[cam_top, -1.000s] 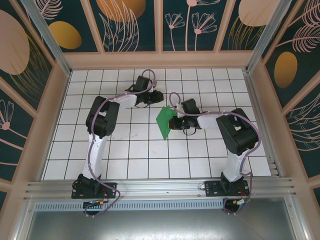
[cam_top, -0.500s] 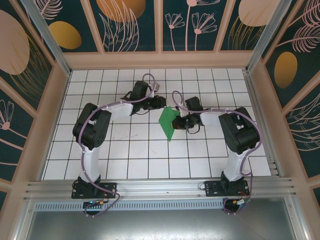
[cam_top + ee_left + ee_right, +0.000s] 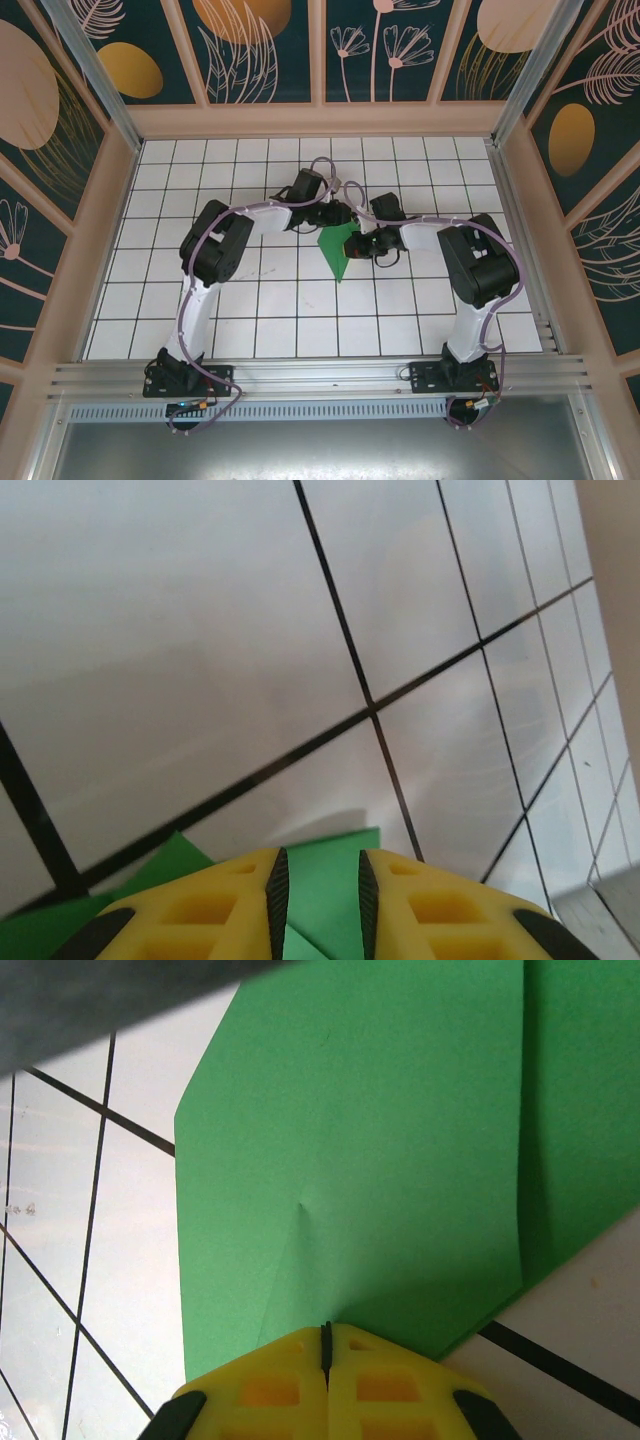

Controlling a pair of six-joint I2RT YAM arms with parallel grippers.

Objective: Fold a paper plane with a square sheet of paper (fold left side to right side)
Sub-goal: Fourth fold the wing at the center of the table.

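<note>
**Green paper pinched by the right pincer at mid-surface**

A thin, matte, bright-green sheet of paper (image 3: 333,252) lies near the middle of the white, black-gridded tiled surface (image 3: 250,290). From above it reads as a folded wedge, its narrow tip pointing toward the arm bases and its wider end between the two arms.

In the right wrist view the sheet of paper (image 3: 380,1160) is plain and unmarked. One straight crease runs down its right side where a layer overlaps. A small pucker rises just above the fingertips.

The right pincer (image 3: 326,1330) is clenched on the paper's near edge, its yellow fingers meeting. It approaches from the right (image 3: 358,240).

The left pincer (image 3: 320,880) reaches in from the left (image 3: 340,213). Its fingers stand slightly parted, released, with green paper (image 3: 170,865) showing under and between them.
</note>
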